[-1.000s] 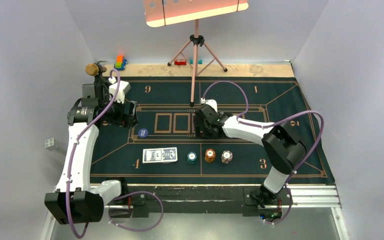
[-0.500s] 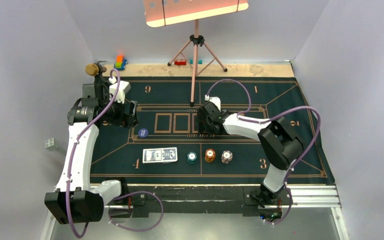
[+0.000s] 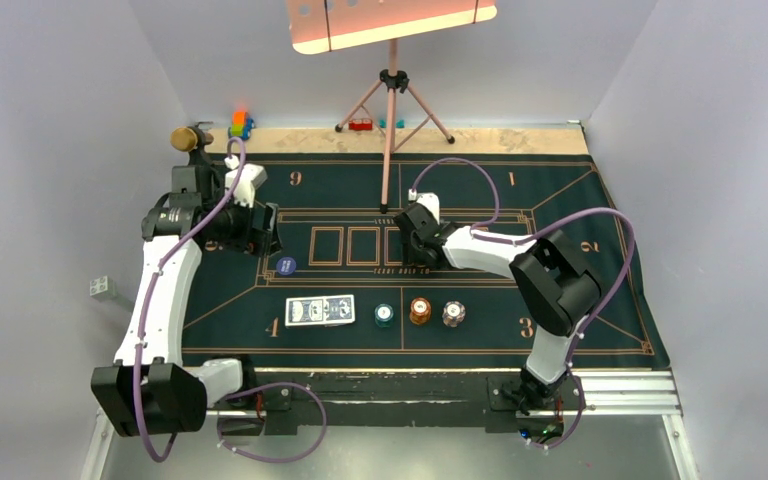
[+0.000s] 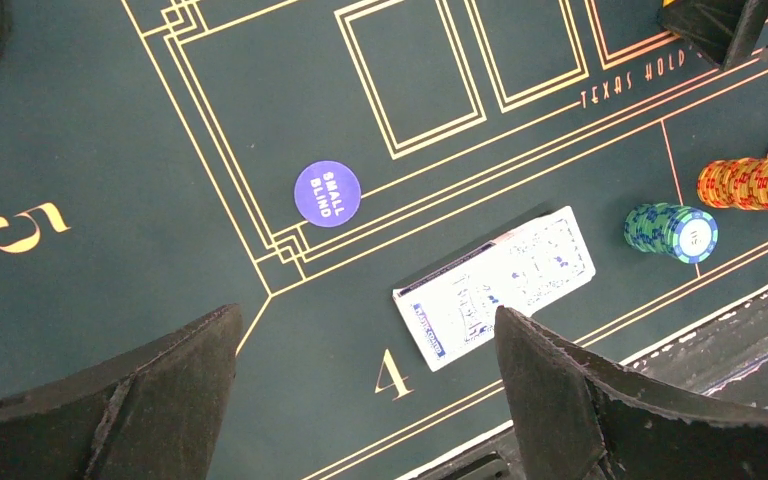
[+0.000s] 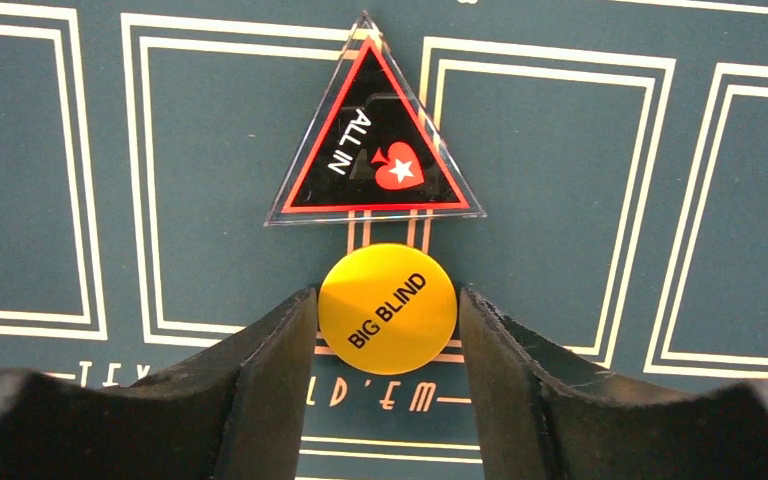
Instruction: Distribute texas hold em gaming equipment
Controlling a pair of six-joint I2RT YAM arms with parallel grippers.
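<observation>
— Right end effector (image 5: 385,302)?
— Narrow, pinching the yellow BIG BLIND disc (image 5: 387,310), which lies flat on the tabletop (image 5: 50,150) just beside the ALL IN triangle (image 5: 374,140).
— Left end effector (image 4: 365,318)?
— Spread wide, holding nothing, above the card deck (image 4: 495,285) and the purple SMALL BLIND disc (image 4: 327,193).

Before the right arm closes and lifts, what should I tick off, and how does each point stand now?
1. Big Blind button centred between the right gripper fingers: ok, one finger on each side.
2. Fingers touching the button's rim: cannot tell; they sit right at its edges.
3. Fingertips low enough to catch the thin disc: cannot tell.
4. All In triangle out of the fingers' path: ok, it lies beyond the button, apart from it.
5. Left gripper open and empty: ok, it hangs above the mat near the Small Blind button and cards.
</observation>
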